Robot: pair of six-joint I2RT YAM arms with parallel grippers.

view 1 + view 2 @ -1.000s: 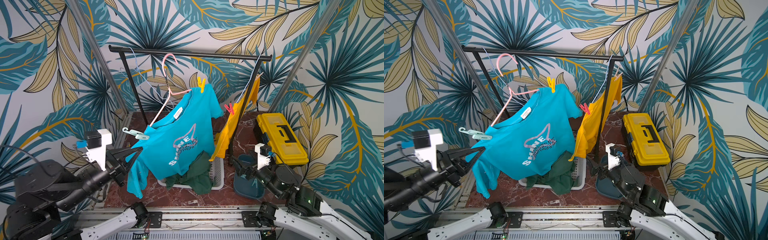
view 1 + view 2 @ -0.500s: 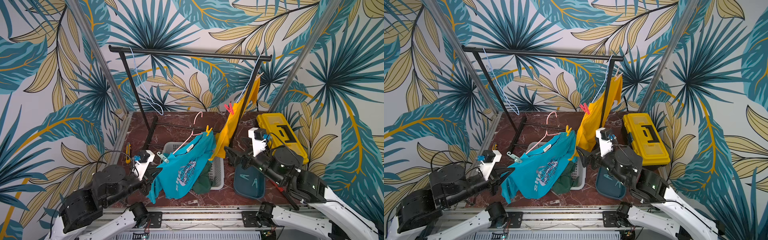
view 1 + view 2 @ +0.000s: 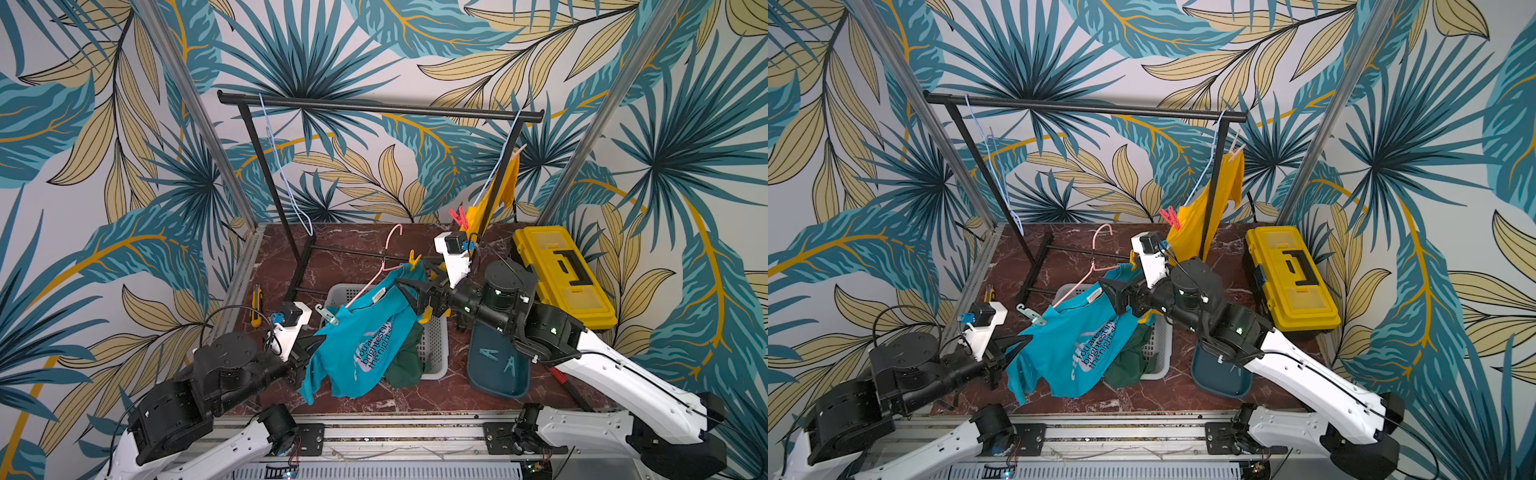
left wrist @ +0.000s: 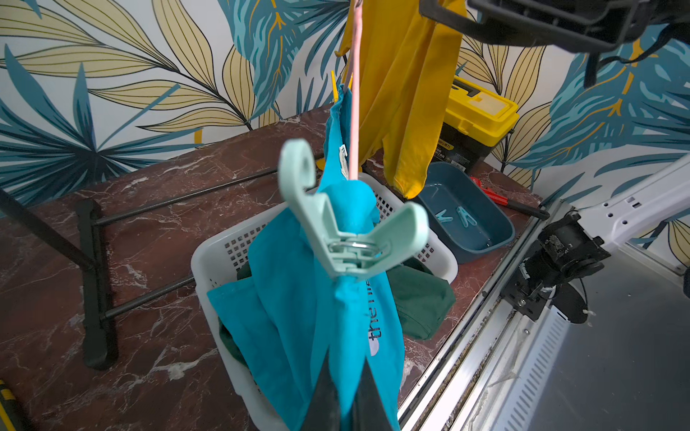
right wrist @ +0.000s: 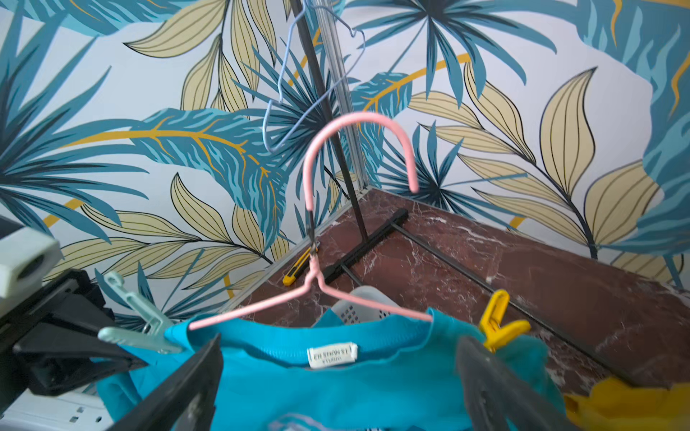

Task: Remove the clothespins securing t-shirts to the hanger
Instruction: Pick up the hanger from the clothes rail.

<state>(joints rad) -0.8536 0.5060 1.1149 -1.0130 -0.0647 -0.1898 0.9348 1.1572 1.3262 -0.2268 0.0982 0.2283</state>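
Beside the perforated basket (image 3: 436,338), left end effector (image 3: 318,340) pinches limp turquoise t-shirt (image 3: 357,332) (right end effector (image 3: 407,293) gapes).

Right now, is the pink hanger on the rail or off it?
Off. The pink hanger hooks onto nothing, well below the black rail, with the turquoise t-shirt clipped on.

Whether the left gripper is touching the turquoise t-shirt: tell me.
Touching. The left wrist view shows the left gripper shut on the turquoise t-shirt, its fabric pinched between the fingers.
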